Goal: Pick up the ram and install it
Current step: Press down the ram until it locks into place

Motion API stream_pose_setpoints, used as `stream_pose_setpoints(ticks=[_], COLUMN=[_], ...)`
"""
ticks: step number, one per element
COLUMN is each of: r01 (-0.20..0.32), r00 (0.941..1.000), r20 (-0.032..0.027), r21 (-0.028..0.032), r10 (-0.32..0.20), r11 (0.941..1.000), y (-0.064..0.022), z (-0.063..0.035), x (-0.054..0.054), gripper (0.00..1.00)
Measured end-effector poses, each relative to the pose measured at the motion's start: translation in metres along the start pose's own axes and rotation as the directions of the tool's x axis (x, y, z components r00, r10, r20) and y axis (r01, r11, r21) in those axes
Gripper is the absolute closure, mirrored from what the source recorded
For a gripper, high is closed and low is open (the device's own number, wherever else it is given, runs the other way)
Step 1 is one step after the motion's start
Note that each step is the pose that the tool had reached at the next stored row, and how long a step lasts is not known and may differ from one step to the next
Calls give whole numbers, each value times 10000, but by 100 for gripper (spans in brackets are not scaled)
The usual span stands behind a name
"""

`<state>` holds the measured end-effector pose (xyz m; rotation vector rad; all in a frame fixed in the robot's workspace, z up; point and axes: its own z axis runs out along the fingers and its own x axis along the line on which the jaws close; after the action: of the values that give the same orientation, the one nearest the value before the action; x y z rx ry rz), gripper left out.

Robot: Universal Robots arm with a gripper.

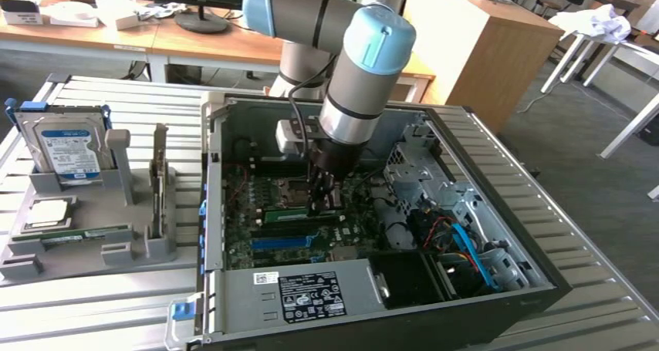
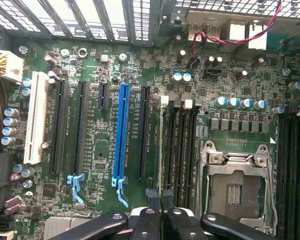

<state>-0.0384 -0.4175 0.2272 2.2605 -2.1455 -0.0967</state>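
Nearest the exterior camera, a labelled power supply (image 1: 309,293) fills the front corner of an open computer case (image 1: 535,281) lying on a ribbed metal table (image 1: 92,305), with blue cables (image 1: 468,247) coiled toward the exterior view's right. Just behind it lies the green board (image 2: 105,165) with its blue slot (image 1: 280,243), and above that the gripper (image 1: 322,203) reaches straight down into the case. Its dark fingers (image 2: 152,220) are pressed together on the ram (image 1: 288,214), a thin green stick. From the wrist camera the ram (image 2: 160,150) shows edge-on, running out from between the fingertips along the dark memory slots (image 2: 182,145), between the blue slot (image 2: 123,130) and the open CPU socket (image 2: 237,190). Whether its lower edge already touches a slot cannot be made out. A white slot (image 2: 36,117) stands at the far side of the row of black ones. Beside the case, on the exterior view's left, a grey holder (image 1: 154,251) keeps a second green stick (image 1: 88,234) lying flat, a square chip (image 1: 46,214) behind it, a grey card (image 1: 160,173) standing upright and, farther back, a silver hard drive (image 1: 67,152) on end with a white-and-blue label. The grey and pale blue arm (image 1: 366,58) rises from the case toward the top of the exterior view. Behind it stand wooden desks (image 1: 484,35) and the foot of a monitor (image 1: 201,19).
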Motion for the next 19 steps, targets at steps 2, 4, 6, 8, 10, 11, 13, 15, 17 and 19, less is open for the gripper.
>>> stream_pose_setpoints(ticks=[2, 4, 6, 8, 10, 11, 13, 15, 17, 19], r01=[0, -3, -5, -6, -6, -5, -2, -5, -5, -6], r00=[10000, 10000, 10000, 10000, 10000, 10000, 10000, 10000, 10000, 10000], r20=[1, 5, 2, 2, 2, 5, 5, 3, 2, 3], r21=[-1, -9, -16, -16, -16, -15, -15, -16, -16, -16], r10=[0, 3, 5, 6, 6, 5, 2, 5, 5, 6], r11=[10000, 10000, 10000, 10000, 10000, 10000, 10000, 10000, 10000, 10000], y=[0, -1, -1, -1, -1, -2, -7, -12, -20, -20], z=[6, 15, 21, 21, 21, 21, 17, 13, 9, 8], x=[0, 0, 1, 1, 0, 0, 0, 1, 1, 1], gripper=[88, 88, 88, 88, 88, 88, 88, 88, 88, 88])
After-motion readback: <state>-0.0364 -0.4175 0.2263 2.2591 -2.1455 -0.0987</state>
